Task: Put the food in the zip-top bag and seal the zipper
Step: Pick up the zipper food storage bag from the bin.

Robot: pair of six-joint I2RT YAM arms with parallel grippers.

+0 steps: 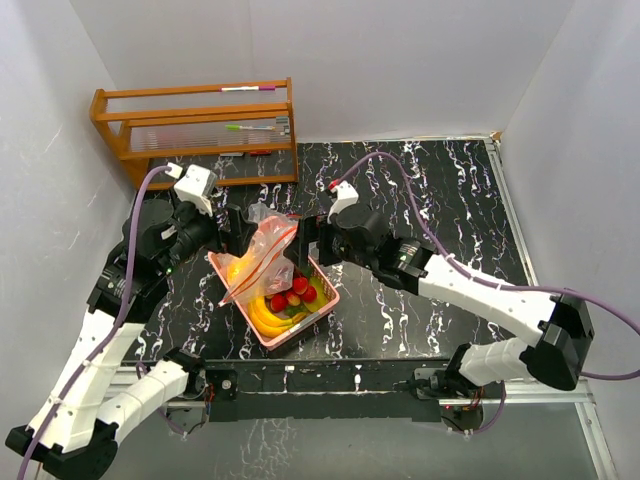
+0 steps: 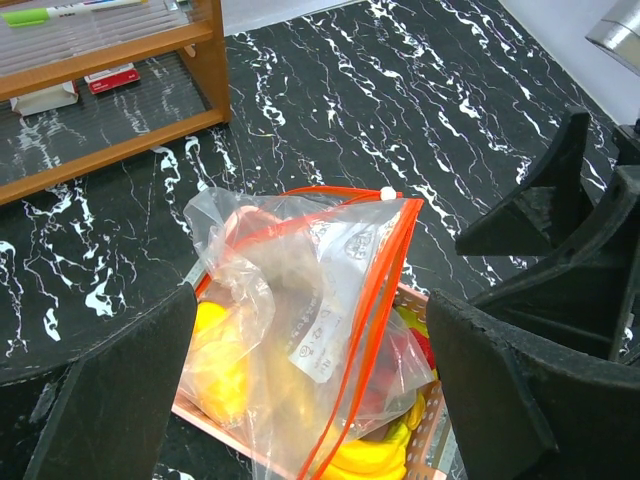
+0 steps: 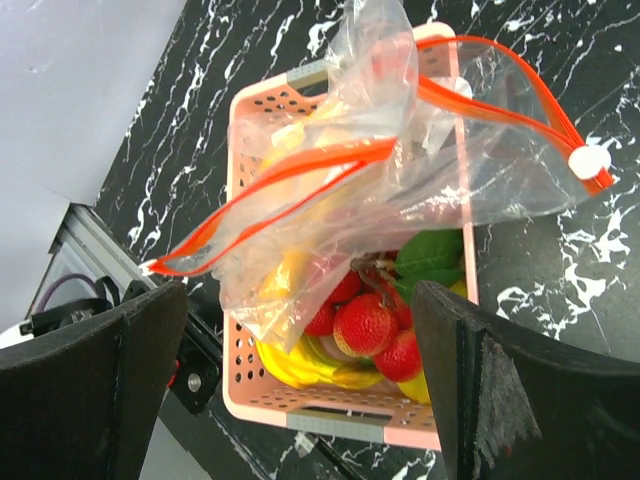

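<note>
At the centre of the top view, a pink slotted basket [image 1: 322,303] is sitting on the black marbled table [image 1: 440,190]. A clear zip-top bag [image 1: 266,250] with an orange zipper is lying crumpled across the basket's upper-left half. The two zipper strips are standing apart, with the white slider [image 3: 588,162] at one end. The food is lying in the basket: the banana bunch [image 1: 262,316] along the lower rim, red lychees [image 1: 292,293] at the middle, and a green piece [image 3: 430,255] beside them. A yellow-orange fruit [image 1: 240,271] is showing through the film at the basket's left corner; whether it is lying inside the bag or beneath it cannot be told. The left gripper [image 1: 234,228] is hovering just left of the bag, its fingers [image 2: 120,400] spread wide and holding nothing. The right gripper [image 1: 310,240] is hovering just right of the bag, its fingers [image 3: 500,400] likewise spread and empty. A wooden rack [image 1: 195,130] is standing at the upper left of the frame.
</note>
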